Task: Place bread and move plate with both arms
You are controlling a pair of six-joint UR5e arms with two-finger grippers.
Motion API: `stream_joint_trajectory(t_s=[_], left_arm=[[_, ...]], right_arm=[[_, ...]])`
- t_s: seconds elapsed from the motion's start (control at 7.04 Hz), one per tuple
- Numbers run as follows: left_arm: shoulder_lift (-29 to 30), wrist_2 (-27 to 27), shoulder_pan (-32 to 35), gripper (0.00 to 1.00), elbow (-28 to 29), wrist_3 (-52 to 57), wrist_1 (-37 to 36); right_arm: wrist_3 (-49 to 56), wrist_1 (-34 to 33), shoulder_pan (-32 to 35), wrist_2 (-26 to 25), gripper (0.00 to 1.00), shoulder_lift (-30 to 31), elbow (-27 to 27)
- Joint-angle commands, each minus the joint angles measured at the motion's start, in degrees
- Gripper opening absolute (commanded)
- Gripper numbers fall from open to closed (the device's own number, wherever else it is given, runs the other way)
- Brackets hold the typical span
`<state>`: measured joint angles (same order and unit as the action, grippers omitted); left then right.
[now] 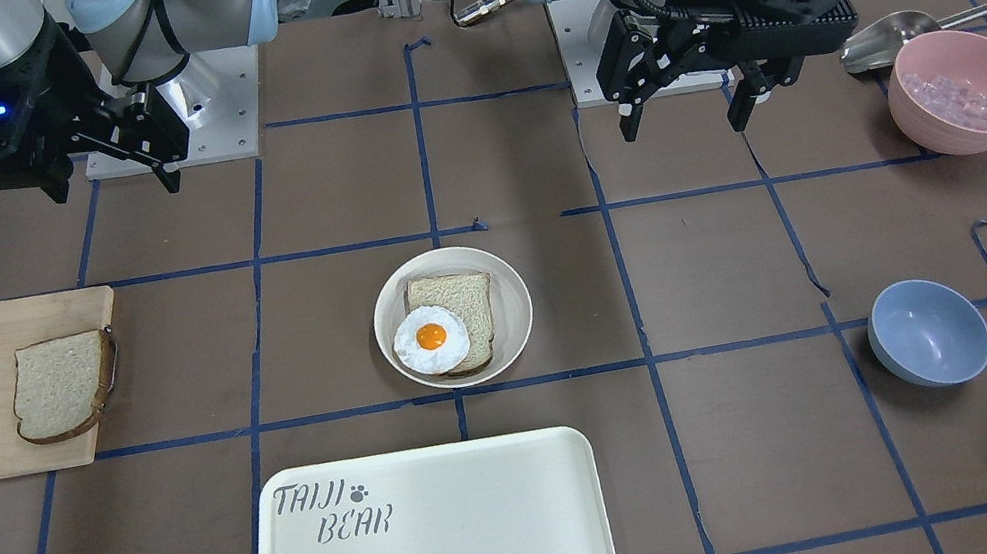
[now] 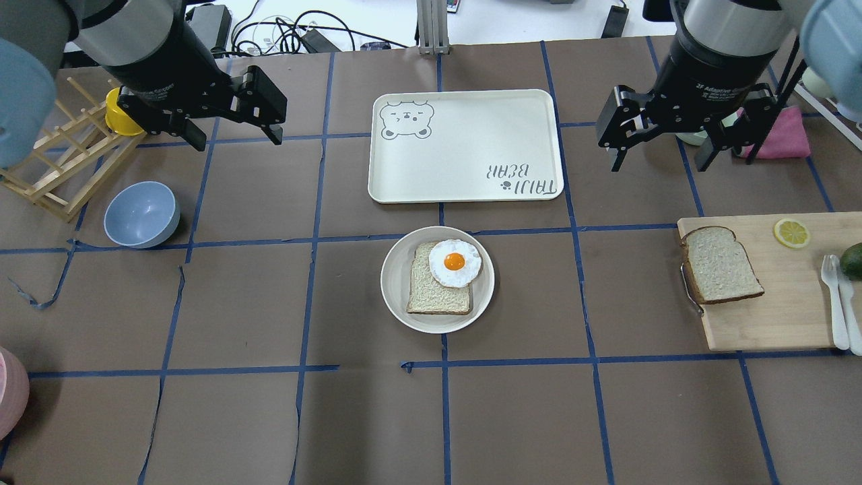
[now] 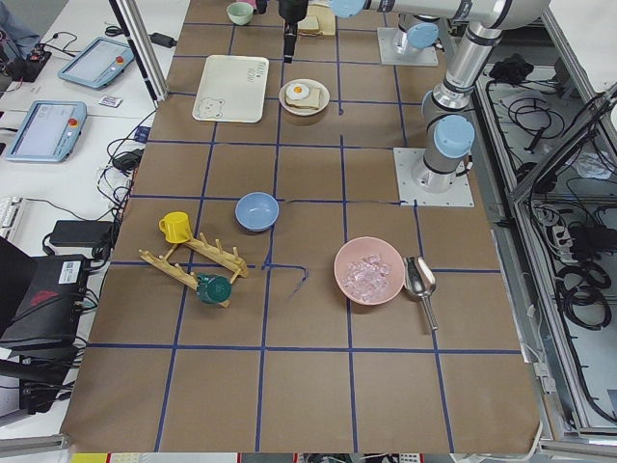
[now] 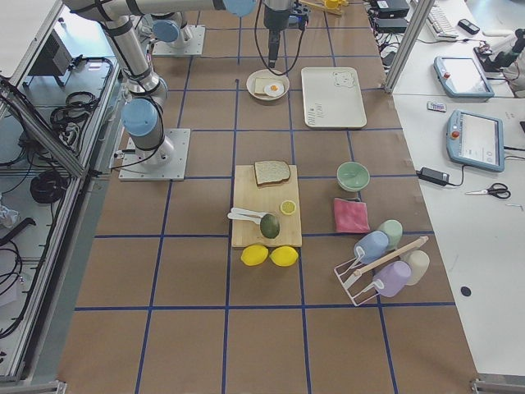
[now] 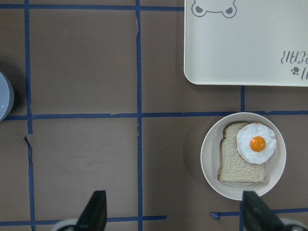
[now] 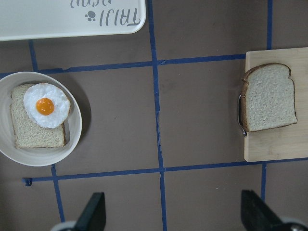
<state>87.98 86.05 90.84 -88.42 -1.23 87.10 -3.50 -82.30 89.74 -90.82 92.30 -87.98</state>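
Observation:
The bread (image 2: 722, 265), a speckled slice with a dark crust, lies on a wooden cutting board (image 2: 774, 323) at the right; it also shows in the right wrist view (image 6: 269, 97). The round cream plate (image 2: 394, 279) sits mid-table and holds a smaller slice (image 2: 431, 293) with a fried egg (image 2: 455, 263) on top. My left gripper (image 2: 237, 138) hangs open and empty above the table, far left of the plate. My right gripper (image 2: 658, 164) hangs open and empty, above the table just beyond the board's far left corner.
The cream bear-print tray (image 2: 465, 145) lies just beyond the plate. The board also carries a lemon slice (image 2: 791, 233), an avocado and white cutlery (image 2: 838, 303). A blue bowl (image 2: 141, 214) and a wooden rack (image 2: 54, 168) stand at the left, and a pink cloth (image 2: 784, 131) at the right.

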Motion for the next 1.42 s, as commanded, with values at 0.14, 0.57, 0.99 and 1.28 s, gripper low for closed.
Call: stream_joint_trajectory(t_s=[0.14,0.57,0.99,1.28], left_arm=[[0.0,0.0,0.04,1.0,0.0,0.0,0.0],[0.0,0.0,-0.04,1.0,0.0,0.0,0.0],[0.0,0.0,0.04,1.0,0.0,0.0,0.0],[0.0,0.0,0.04,1.0,0.0,0.0,0.0]], right_arm=[[-0.1,-0.66,0.0,0.02,1.0,-0.1,0.0],[0.34,0.21,0.0,-0.41,1.0,0.17,0.0],[0.34,-0.22,-0.09,-0.41,1.0,-0.1,0.0],[0.51,-0.66,0.0,-0.41,1.0,-0.19,-0.09]])
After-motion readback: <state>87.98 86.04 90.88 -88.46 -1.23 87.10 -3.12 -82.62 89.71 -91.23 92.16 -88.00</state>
